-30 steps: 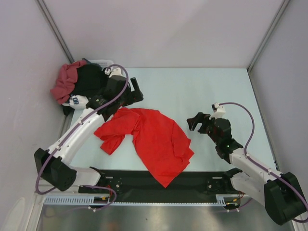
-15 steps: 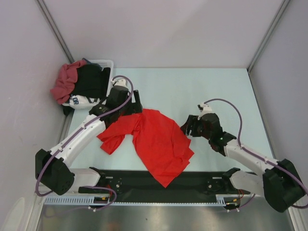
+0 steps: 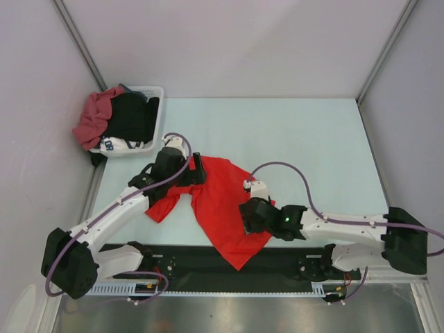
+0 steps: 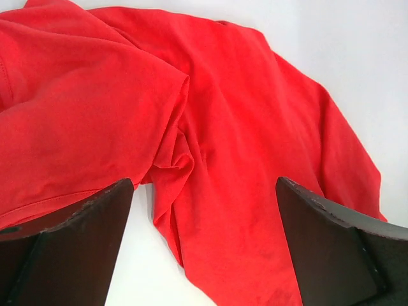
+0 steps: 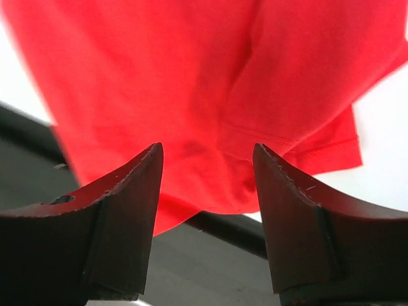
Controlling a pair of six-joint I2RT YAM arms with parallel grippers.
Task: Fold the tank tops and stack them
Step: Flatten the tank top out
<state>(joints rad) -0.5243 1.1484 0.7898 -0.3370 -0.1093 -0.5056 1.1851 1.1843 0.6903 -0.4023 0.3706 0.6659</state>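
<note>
The pale table [image 3: 312,139] is seen whole from above; the crumpled bright red cloth tank top [image 3: 222,201] is viewed closely by both downward-facing wrist cameras.

A pale mint-green flat counter [image 3: 298,139] fills the middle of the top view. It is boxed in by three plain light-grey matte panel walls: a back wall [image 3: 236,41], a left wall [image 3: 31,139] and a right wall [image 3: 416,152]. Slim silver metal posts [image 3: 76,41] run up the two far corners where the panels meet. A white plastic basket with a slotted rim [image 3: 154,89] sits in the counter's far left corner. Along the near edge lies a long black strip [image 3: 187,260], and just below it a brushed steel ledge [image 3: 243,316]. The light is even and soft, with faint shadows. In the wrist views the counter looks almost white.
</note>
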